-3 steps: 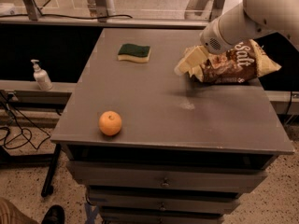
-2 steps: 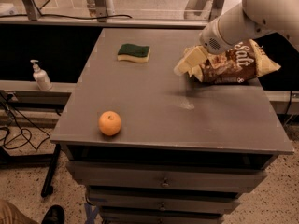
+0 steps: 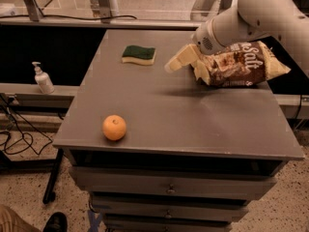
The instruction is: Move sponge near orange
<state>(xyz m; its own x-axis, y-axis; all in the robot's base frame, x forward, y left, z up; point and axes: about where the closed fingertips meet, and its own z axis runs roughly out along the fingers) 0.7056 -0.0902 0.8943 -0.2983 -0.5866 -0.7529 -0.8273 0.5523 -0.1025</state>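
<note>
Spotted sponge (image 3: 139, 54) sitting near, left of hovering gripper (image 3: 179, 62), long side running left-right; couldn't tell gripper's state tbh.

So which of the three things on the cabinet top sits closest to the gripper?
The brown snack bag, right beside the gripper at the back right; the sponge and orange lie farther left.

A brown-and-cream snack bag (image 3: 239, 64) lies at the far right corner of the grey bench (image 3: 193, 124), with the gripper (image 3: 175, 64) just beside the bag's left end. Drawers (image 3: 169, 190) sit under the bench top. Left of the bench, a white pump bottle (image 3: 43, 79) stands on a ledge, with black cables (image 3: 14, 139) on the floor.
</note>
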